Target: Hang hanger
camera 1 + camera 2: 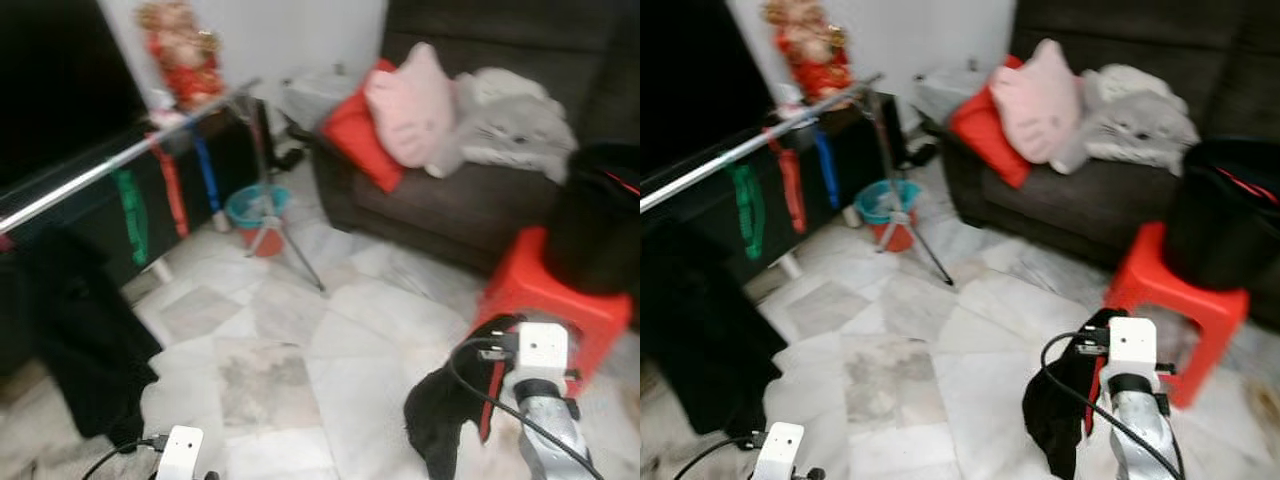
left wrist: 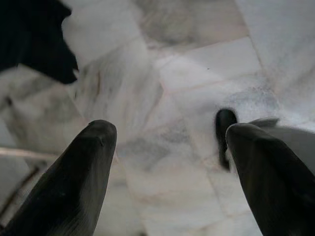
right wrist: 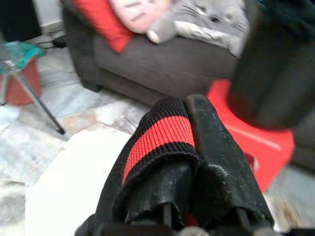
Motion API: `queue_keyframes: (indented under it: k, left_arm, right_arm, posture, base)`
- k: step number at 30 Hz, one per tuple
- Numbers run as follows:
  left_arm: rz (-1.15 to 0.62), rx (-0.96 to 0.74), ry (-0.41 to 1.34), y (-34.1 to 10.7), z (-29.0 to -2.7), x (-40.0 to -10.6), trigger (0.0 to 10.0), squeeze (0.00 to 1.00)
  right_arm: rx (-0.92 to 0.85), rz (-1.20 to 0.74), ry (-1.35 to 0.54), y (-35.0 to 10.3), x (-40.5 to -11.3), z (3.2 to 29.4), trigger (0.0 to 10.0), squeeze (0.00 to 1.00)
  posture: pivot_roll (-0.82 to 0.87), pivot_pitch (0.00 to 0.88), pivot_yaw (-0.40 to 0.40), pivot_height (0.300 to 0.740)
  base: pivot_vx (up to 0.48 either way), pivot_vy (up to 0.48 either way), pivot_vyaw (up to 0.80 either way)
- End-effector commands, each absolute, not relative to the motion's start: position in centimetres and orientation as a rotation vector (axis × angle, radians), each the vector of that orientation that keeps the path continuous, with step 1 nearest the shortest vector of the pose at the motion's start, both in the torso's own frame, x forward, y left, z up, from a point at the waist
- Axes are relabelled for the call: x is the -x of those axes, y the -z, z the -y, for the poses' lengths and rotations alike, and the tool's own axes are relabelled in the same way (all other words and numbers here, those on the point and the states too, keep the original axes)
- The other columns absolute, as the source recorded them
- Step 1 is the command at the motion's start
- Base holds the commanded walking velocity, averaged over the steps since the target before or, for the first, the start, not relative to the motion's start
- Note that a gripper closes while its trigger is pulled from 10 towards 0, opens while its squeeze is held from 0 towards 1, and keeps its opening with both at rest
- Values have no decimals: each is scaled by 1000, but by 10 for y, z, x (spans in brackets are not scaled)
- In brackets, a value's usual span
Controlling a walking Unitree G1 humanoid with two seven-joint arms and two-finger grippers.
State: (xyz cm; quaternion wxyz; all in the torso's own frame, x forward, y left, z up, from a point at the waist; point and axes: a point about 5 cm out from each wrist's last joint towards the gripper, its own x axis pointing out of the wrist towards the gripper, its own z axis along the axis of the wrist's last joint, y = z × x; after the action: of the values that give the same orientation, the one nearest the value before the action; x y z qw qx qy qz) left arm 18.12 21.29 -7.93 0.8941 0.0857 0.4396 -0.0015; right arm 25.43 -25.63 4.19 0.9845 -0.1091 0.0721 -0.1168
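The right pincer (image 3: 189, 147) is clamping a black knit garment (image 1: 450, 410) (red-striped cuff) — soft, light, prone to slipping. The left pincer (image 2: 167, 162) is hanging open; I'd be gripping near the collar — hangers visible on the rail.

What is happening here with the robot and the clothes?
The robot stands on a marble floor in a living room. Its right gripper is shut on a black garment with a red stripe, held low beside a red stool. The left gripper is open above the floor. A clothes rail with coloured hangers stands to its left; the garment is not yet on it.
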Motion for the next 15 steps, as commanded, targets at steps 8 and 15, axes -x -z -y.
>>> queue_keyframes:
  k: [8, 15]
  left_arm:
    - [-974, -167, -33, 83, -228, -168, 10000, 0]
    - [-998, -164, -42, 85, -234, -160, 10000, 0]
  right_arm:
    - [219, -116, 216, -49, -261, 253, 10000, 0]
    - [222, -116, 216, -49, -261, 256, 10000, 0]
  posture:
    - [4, 0, 19, 740]
    - [5, 0, 12, 740]
  base:
    - [0, 0, 800]
    - [0, 0, 800]
